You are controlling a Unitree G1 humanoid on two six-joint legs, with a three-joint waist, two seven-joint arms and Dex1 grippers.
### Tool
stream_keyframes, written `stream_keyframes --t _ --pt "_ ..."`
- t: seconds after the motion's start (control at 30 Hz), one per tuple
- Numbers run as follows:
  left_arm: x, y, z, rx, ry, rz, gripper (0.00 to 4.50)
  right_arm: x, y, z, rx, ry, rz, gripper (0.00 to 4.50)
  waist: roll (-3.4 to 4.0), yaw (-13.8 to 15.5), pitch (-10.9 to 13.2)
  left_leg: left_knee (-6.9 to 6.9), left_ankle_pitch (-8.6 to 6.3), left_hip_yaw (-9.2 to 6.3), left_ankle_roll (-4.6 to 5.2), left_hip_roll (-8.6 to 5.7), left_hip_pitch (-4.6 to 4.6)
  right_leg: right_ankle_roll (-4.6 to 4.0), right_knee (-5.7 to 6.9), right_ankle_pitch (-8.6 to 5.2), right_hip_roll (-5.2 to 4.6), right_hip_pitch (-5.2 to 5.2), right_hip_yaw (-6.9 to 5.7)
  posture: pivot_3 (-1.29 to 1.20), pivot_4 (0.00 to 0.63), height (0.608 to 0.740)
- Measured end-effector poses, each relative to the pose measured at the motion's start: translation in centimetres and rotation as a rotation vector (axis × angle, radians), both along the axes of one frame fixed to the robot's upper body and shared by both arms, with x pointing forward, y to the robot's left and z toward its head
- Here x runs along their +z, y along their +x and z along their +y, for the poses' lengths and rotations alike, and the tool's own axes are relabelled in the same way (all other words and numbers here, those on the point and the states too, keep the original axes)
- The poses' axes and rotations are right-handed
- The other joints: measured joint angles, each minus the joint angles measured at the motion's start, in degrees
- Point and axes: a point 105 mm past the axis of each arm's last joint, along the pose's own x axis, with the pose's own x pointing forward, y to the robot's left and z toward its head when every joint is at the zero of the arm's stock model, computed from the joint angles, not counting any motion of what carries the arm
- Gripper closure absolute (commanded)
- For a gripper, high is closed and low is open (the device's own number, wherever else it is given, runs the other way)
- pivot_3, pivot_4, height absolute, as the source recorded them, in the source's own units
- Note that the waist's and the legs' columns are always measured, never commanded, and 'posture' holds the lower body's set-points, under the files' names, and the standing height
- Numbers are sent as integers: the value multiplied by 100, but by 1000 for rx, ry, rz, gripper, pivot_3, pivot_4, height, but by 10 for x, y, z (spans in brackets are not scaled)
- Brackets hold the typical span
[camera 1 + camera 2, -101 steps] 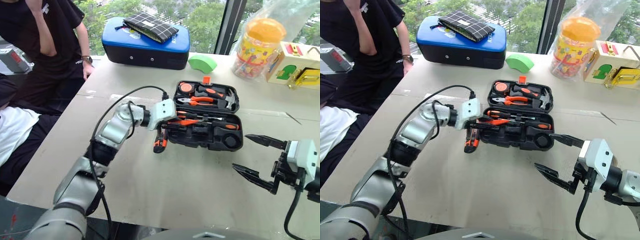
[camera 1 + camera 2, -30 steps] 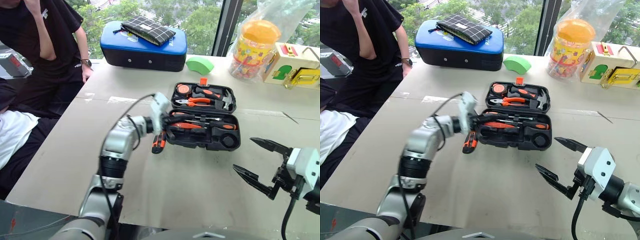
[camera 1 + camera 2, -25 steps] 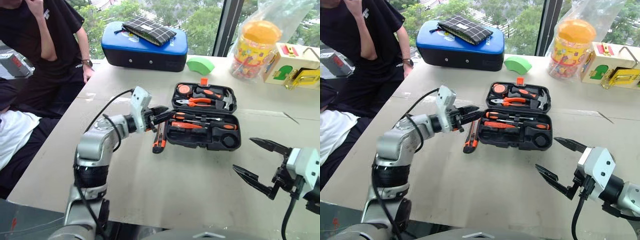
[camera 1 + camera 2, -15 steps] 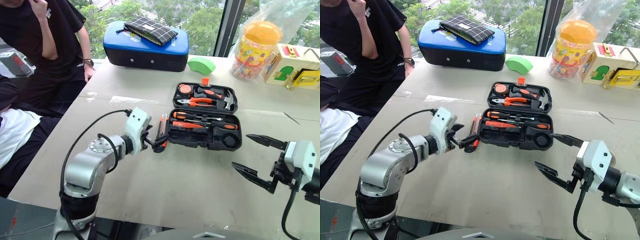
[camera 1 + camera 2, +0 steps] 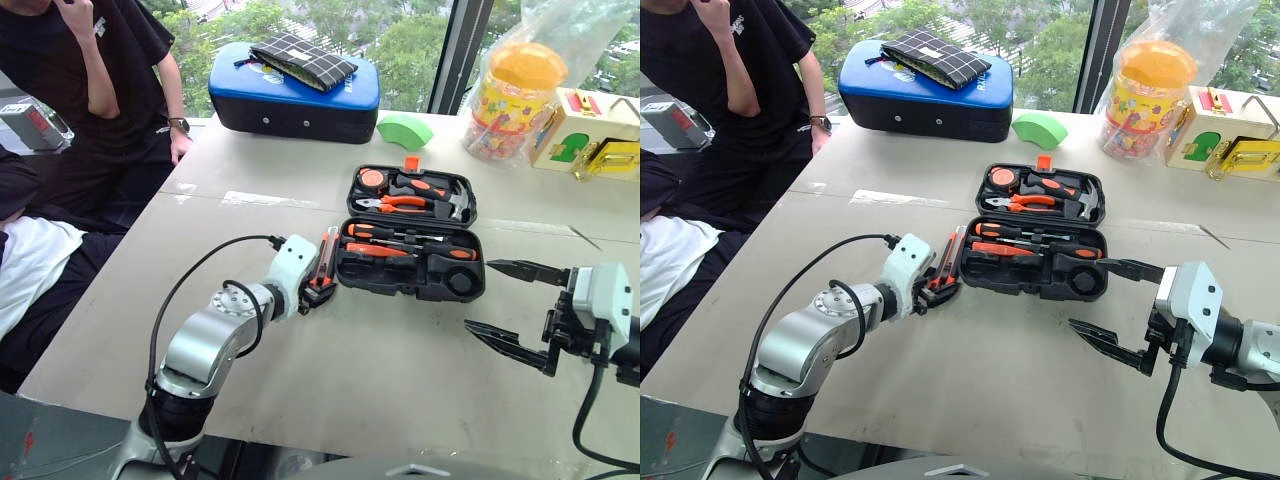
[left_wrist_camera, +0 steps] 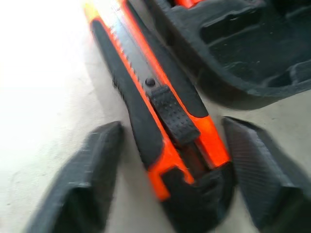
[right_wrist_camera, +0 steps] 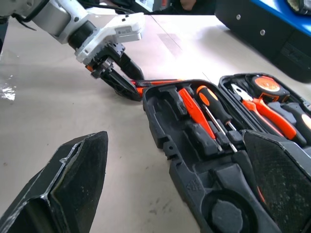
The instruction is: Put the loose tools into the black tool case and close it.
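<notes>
The black tool case [image 5: 411, 232] lies open near the middle of the grey table [image 5: 380, 370], its lid half holding pliers [image 5: 392, 202], a hammer [image 5: 438, 190] and a round tape measure [image 5: 372, 178], its nearer half holding two black-and-orange screwdrivers [image 5: 385, 241]. The orange-and-black utility knife [image 5: 324, 261] lies flat on the table just beside the case's left wall, running along it. The left gripper [image 6: 167, 187] sits low at the knife's near end, its fingers [image 6: 92, 179] parted on either side of the handle (the right-hand one close against it, the other with a gap of bare table between), so the knife is straddled, not clamped. The right gripper [image 5: 510, 303] hangs over the table to the right of the case, jaws spread wide and empty. Broad bare tabletop runs from the case to the near edge. Behind the case stand a blue-topped case [image 5: 293, 92], a green block [image 5: 405, 130] and a jar [image 5: 510, 92]; a person [image 5: 90, 70] stands at the table's far left corner.
</notes>
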Motion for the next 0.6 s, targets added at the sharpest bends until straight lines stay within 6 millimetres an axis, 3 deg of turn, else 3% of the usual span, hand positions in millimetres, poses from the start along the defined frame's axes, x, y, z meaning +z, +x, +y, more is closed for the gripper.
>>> stream_keyframes --t 0.23,0.33,0.43,0.5,0.6 --pt "4 7 38 -68 8 -67 2754 -5 6 2 22 11 23 0 7 -21 15 -9 0 5 0 7 4 -4 0 -1 -28 -5 -3 0 150 740" --pt "28 20 55 -52 -51 -173 2756 -6 6 2 19 7 20 0 -5 12 26 -7 0 3 1 0 -4 -2 -4 -1 -38 -5 -12 0 150 740" --pt "56 25 40 -183 -132 -241 2756 -6 7 2 18 6 8 0 -13 91 30 -4 -1 1 2 -12 -7 0 -7 0 -35 -4 -26 0 150 740" --pt "72 20 20 -370 -150 -255 2756 -6 6 2 15 10 8 0 -13 126 30 -3 -2 7 3 -16 -6 1 -7 0 -30 -4 -31 0 150 740" --pt "77 17 -8 -637 -98 -253 2756 -8 5 0 0 12 13 0 -12 137 30 -3 -1 21 3 -33 -5 1 -7 0 -21 -4 -35 0 150 740"
